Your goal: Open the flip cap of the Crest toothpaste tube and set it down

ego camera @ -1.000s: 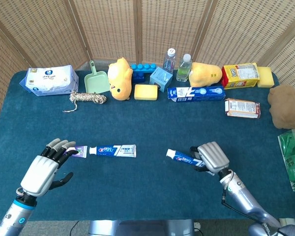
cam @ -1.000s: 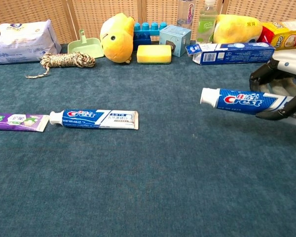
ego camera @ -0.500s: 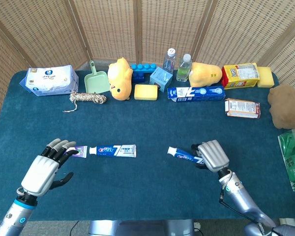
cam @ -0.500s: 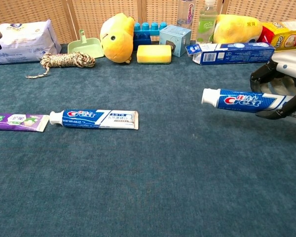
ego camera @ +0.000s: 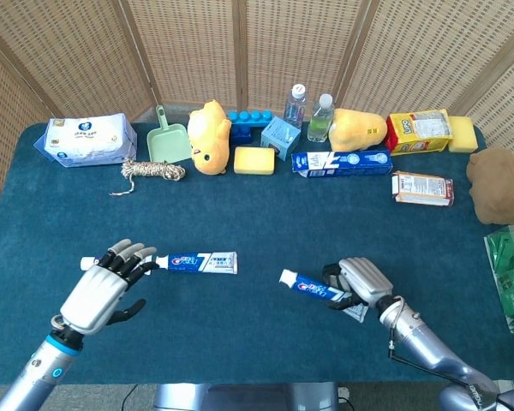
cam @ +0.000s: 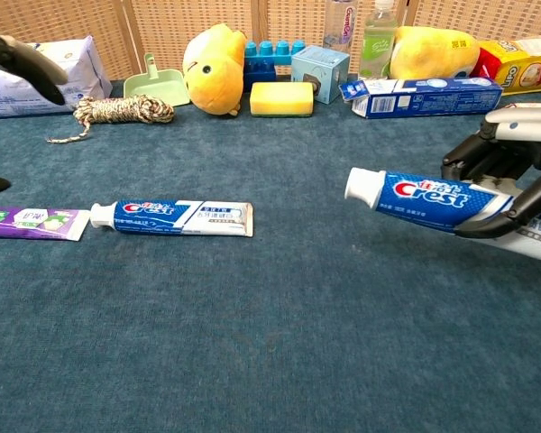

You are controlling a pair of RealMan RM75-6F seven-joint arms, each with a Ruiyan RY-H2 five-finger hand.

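Blue-and-white Crest toothpaste tube (ego camera: 313,288) is held in my right hand (ego camera: 357,283), near the table's front edge; white cap (ego camera: 287,276) points toward my left hand (ego camera: 98,291), empty with fingers spread.

Chest view: the tube (cam: 430,200) is clear of the cloth, long axis left-right, cap (cam: 360,188) unopened.

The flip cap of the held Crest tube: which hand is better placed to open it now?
The left hand. It is open and free, while the right hand grips the Crest tube by its body, with the white flip cap pointing toward the left side.
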